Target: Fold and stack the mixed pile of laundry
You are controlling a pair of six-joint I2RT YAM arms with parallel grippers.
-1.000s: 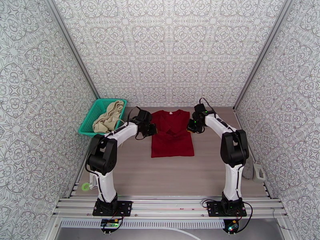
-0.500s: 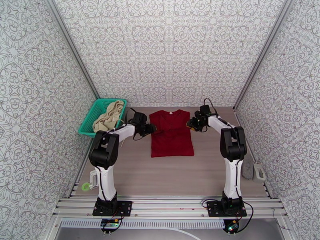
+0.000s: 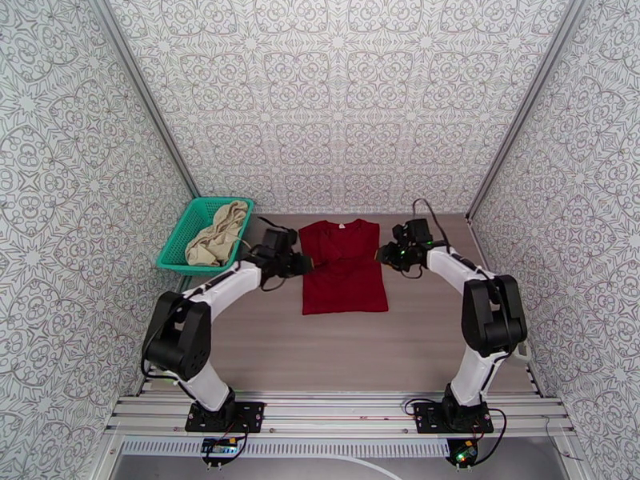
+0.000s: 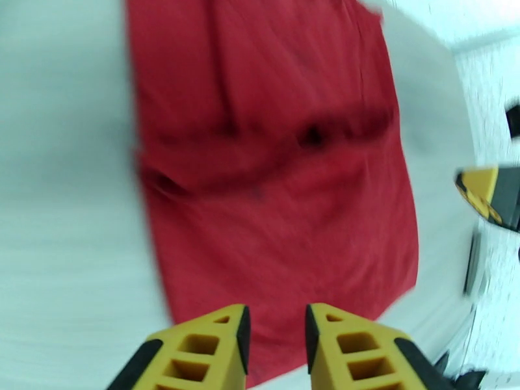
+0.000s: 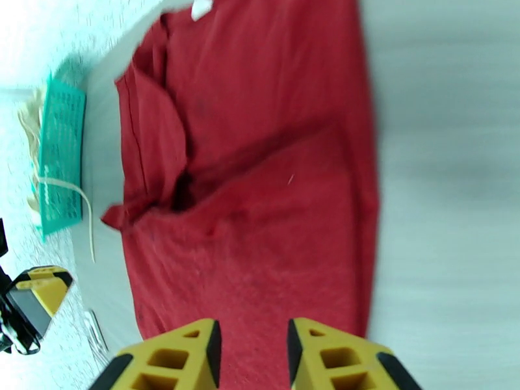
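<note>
The dark red shirt (image 3: 344,270) lies flat at the back middle of the table, its sleeves folded in across the chest. My left gripper (image 3: 307,264) hovers at the shirt's left edge, open and empty; its yellow fingertips (image 4: 224,339) point over the red cloth (image 4: 279,190). At the right edge my right gripper (image 3: 385,256) is also open, holding nothing, and looks across the shirt (image 5: 260,190). The cream-beige garment (image 3: 216,234) lies heaped in the teal basket (image 3: 178,251), its white cord (image 5: 71,190) hanging out.
The basket stands at the back left corner against the patterned wall. Bare wooden tabletop (image 3: 336,346) runs from the shirt's hem to the aluminium rail (image 3: 336,410) at the near edge. Patterned walls close in three sides.
Both grippers were shut over the shirt's folded sleeves; they have let go and drawn outward to the shirt's edges. Both arms' elbows swung outward and lower.
</note>
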